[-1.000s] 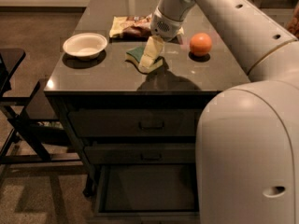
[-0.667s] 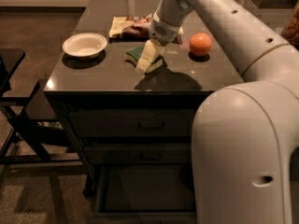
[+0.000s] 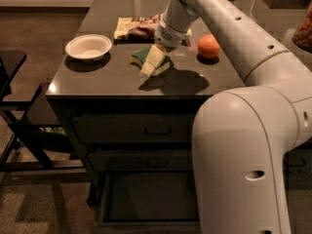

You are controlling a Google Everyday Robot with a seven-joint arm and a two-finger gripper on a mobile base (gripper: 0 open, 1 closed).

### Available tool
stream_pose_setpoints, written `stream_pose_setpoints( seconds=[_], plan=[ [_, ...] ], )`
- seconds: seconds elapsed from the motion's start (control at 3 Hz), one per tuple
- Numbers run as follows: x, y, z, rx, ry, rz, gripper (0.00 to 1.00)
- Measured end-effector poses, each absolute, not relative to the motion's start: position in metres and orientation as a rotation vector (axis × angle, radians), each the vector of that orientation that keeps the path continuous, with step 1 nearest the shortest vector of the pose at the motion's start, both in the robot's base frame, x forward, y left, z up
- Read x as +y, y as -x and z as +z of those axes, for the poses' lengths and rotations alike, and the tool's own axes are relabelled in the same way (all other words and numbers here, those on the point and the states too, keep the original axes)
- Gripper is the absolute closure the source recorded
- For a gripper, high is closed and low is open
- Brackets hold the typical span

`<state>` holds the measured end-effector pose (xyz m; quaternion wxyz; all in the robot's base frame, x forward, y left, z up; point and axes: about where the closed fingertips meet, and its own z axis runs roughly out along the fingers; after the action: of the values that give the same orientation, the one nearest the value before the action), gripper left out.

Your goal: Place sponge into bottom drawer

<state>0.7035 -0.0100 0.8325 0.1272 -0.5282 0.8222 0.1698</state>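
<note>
The sponge [image 3: 142, 56], dark green on top with pale yellow foam below, sits tilted near the middle of the dark tabletop [image 3: 102, 79]. My gripper [image 3: 153, 62] reaches down from the arm over it and is still wide open around the sponge, with one pale finger [image 3: 150, 65] lying across its front. The bottom drawer [image 3: 146, 199] is pulled out below the two handled drawers, and its flat dark floor is bare. My arm's white body covers the drawer's right side.
A white bowl [image 3: 88, 47] stands at the table's left. A crinkled snack bag [image 3: 135, 28] lies behind the sponge, and an orange [image 3: 208, 46] sits to its right. A dark chair frame [image 3: 19, 126] stands left of the cabinet.
The arm has shifted slightly left and lowered over the sponge. The sponge has stayed at about the same spot on the table.
</note>
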Motion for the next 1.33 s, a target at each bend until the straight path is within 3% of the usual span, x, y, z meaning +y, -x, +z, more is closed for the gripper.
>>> stream_pose_setpoints(
  seconds=[0.33, 1.33],
  plan=[
    [-0.0071, -0.7062, 0.8309, 2.385, 1.534, 0.492, 0.19],
    [-0.0071, -0.7062, 0.8309, 2.385, 1.534, 0.492, 0.88]
  ],
)
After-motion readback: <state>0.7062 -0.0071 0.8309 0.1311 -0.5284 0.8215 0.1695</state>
